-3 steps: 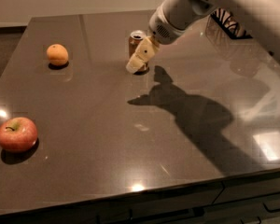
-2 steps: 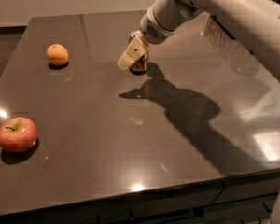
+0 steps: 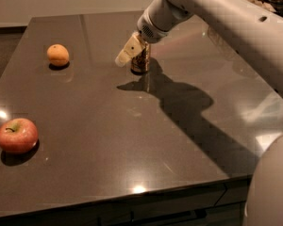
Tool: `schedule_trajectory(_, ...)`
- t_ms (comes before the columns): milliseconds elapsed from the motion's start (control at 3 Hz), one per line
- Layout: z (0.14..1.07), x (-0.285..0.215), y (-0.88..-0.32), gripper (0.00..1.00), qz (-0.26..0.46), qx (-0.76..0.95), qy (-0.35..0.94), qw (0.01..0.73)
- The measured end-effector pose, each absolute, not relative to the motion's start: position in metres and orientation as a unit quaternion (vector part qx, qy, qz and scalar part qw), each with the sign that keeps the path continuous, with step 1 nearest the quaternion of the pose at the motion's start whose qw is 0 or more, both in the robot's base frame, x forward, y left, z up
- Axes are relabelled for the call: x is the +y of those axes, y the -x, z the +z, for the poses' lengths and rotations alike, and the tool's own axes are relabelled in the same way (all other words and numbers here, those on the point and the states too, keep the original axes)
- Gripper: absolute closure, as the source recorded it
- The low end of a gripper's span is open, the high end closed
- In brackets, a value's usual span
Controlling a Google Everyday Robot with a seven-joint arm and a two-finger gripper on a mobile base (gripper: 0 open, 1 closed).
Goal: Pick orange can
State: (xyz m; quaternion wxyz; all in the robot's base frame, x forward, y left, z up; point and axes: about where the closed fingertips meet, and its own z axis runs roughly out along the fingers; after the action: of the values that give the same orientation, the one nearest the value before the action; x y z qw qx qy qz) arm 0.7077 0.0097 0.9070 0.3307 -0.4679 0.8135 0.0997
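Observation:
The orange can [image 3: 141,63] stands upright on the dark table [image 3: 113,126] near its far middle. Only its lower body shows, dark orange-brown. My gripper [image 3: 132,52] hangs from the white arm that reaches in from the upper right. Its pale fingers [image 3: 127,51] lie over the can's top and left side, close against it. The can's silver top is hidden behind the gripper.
A round orange fruit [image 3: 58,55] sits at the far left of the table. A red apple [image 3: 17,135] sits near the left front. The table's front edge [image 3: 132,199] runs along the bottom. The arm's shadow falls right of the can.
The arm has moved left, and the gripper has come from beside the can to over its top and left side. The can, orange and apple have not moved.

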Motion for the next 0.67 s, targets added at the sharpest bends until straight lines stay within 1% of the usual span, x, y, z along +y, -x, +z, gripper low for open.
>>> schedule_trajectory(333, 0.9063, 0.0097, -0.7122, 0.15, 0.106, 0.814, 0.466, 0.330)
schedule_trajectory(667, 0.9114, 0.0066, -0.7114, 0.39, 0.116, 0.811, 0.470, 0.329)
